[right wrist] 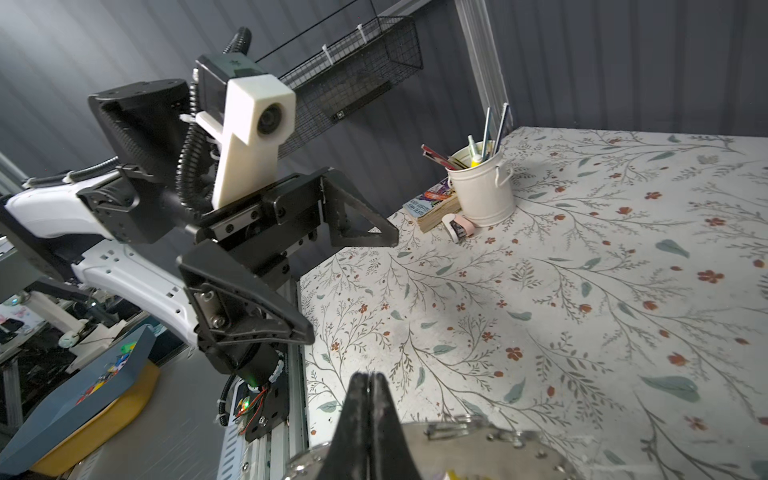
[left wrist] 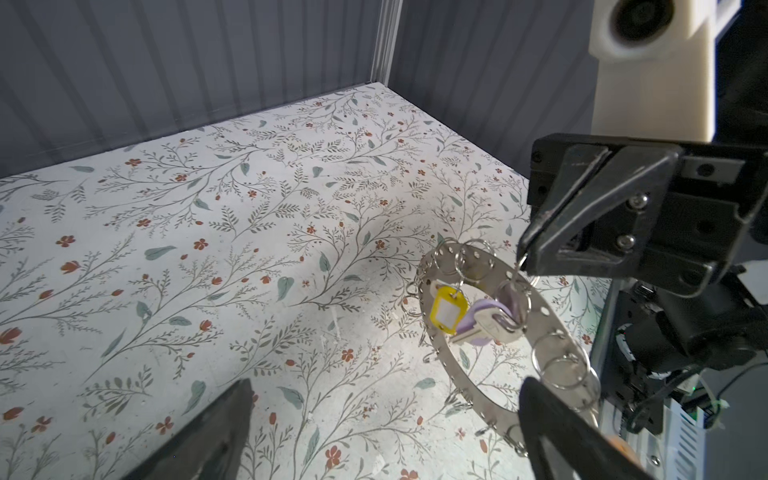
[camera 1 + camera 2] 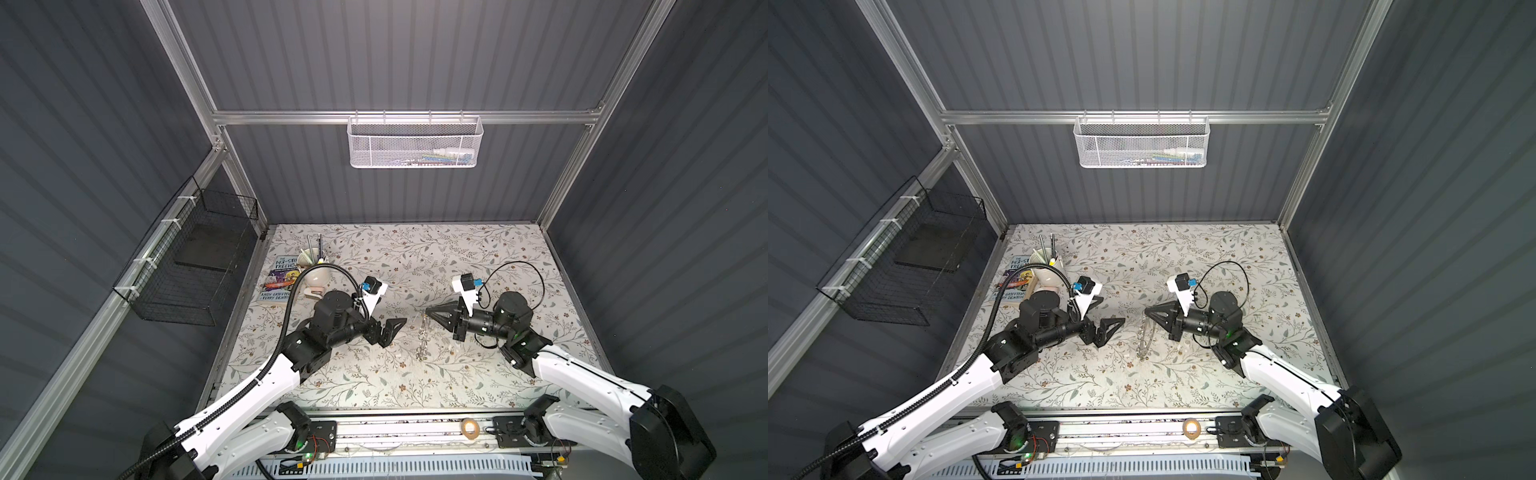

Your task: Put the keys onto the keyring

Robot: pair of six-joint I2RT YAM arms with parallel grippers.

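In both top views, holds the keyring (image 3: 423, 336) (image 3: 1145, 336) edge-on over the floral table (image 3: 457, 257) with the right gripper (image 3: 428, 311) (image 3: 1147, 311), jaws pinching its upper rim. Poises the left gripper (image 3: 395, 332) (image 3: 1113, 309) just beside the ring and apart from it, jaws spread wide on nothing.

In the left wrist view, shows the keyring (image 2: 544, 316) hanging tilted from the closed tip of the right gripper (image 2: 524, 253), with the keys (image 2: 488, 326) already on it. Hangs them from wire loops (image 2: 559, 365) on the rim, across the central hole, yellow tag (image 2: 444, 309) touching lilac tag (image 2: 484, 308). Cannot tell whether the ring's low edge meets the table.

In the right wrist view, presses the fingers of the right gripper (image 1: 368, 382) flat together over the rim of the keyring (image 1: 478, 440). Faces the left gripper (image 1: 353, 286), its fingers far apart and empty. Shows a white pen pot (image 1: 482, 195) and a book (image 1: 432, 203) at the table's corner.
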